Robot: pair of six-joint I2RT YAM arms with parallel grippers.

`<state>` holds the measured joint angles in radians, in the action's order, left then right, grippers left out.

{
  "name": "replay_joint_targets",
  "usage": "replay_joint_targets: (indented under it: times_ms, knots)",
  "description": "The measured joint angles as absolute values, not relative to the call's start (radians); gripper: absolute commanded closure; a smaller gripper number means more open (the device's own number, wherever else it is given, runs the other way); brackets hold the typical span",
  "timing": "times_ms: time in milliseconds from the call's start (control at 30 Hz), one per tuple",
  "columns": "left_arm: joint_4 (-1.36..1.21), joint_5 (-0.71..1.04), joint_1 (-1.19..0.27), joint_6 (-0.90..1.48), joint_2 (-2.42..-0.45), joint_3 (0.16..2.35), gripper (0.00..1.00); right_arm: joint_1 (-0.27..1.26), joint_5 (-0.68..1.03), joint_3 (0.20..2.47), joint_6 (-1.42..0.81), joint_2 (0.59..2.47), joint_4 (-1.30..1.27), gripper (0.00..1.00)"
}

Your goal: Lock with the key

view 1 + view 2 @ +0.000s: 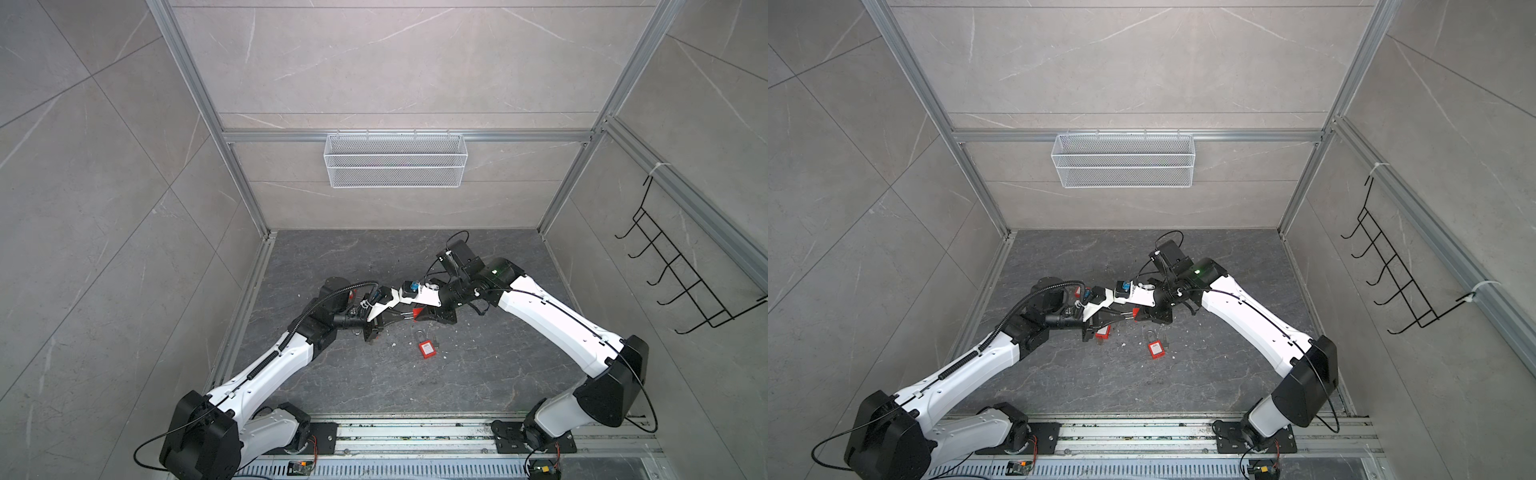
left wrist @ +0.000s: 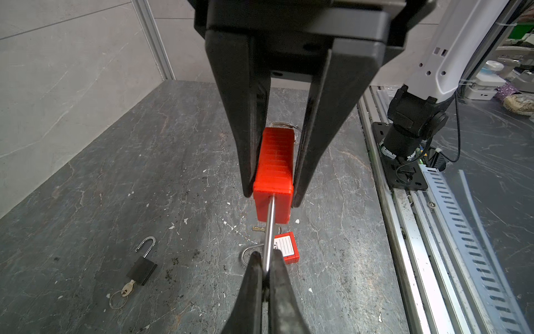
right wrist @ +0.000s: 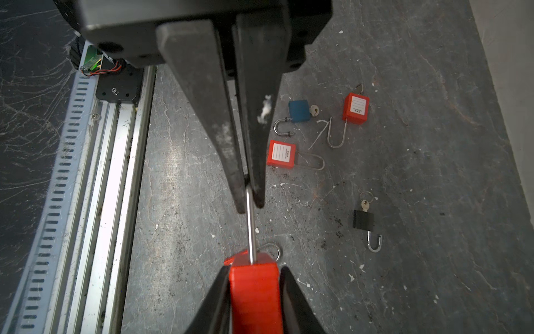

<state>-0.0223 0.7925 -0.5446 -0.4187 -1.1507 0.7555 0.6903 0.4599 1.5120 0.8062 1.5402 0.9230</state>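
A red padlock (image 2: 274, 173) hangs in the air between my two grippers. My right gripper (image 3: 255, 269) is opening around its red body (image 3: 255, 295), one finger on each flat side. My left gripper (image 2: 266, 256) is shut on the far end of the straight steel shackle (image 2: 269, 228), which runs out of the body's end face. A key ring (image 2: 284, 125) shows at the body's other end; the key itself is hidden. In both top views the grippers meet tip to tip above the dark floor, with the red body (image 1: 417, 311) (image 1: 1135, 312) between them.
On the floor lie another red padlock (image 1: 427, 350) with its shackle open, a black padlock (image 2: 142, 270) with key and ring, a blue padlock (image 3: 299, 111) and two more red ones (image 3: 281, 153) (image 3: 356, 108). A slotted rail (image 2: 462, 219) runs along the front.
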Motion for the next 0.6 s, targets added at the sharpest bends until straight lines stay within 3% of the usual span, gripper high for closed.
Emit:
replay_joint_targets:
  times_ms: [33,133,200,300,367,533,600]
  knots:
    - [-0.023,0.797,-0.545,-0.419,-1.151,0.757,1.00,0.691,0.453,1.509,0.803,1.530,0.918,0.68]
    - [-0.024,0.814,-0.543,-0.422,-1.151,0.772,1.00,0.693,0.413,1.509,0.768,1.500,0.898,0.32]
    - [-0.023,0.822,-0.543,-0.423,-1.151,0.776,1.00,0.693,0.385,1.509,0.748,1.470,0.888,0.18]
    - [-0.020,0.831,-0.543,-0.428,-1.151,0.782,1.00,0.693,0.366,1.510,0.725,1.422,0.888,0.15]
    - [-0.015,0.841,-0.543,-0.435,-1.151,0.789,1.00,0.689,0.368,1.529,0.692,1.407,0.915,0.00]
    - [0.009,0.849,-0.543,-0.463,-1.151,0.806,1.00,0.624,0.376,1.605,0.588,1.407,0.952,0.07]
    - [0.029,0.850,-0.543,-0.478,-1.151,0.812,1.00,0.593,0.353,1.610,0.533,1.407,0.946,0.00]
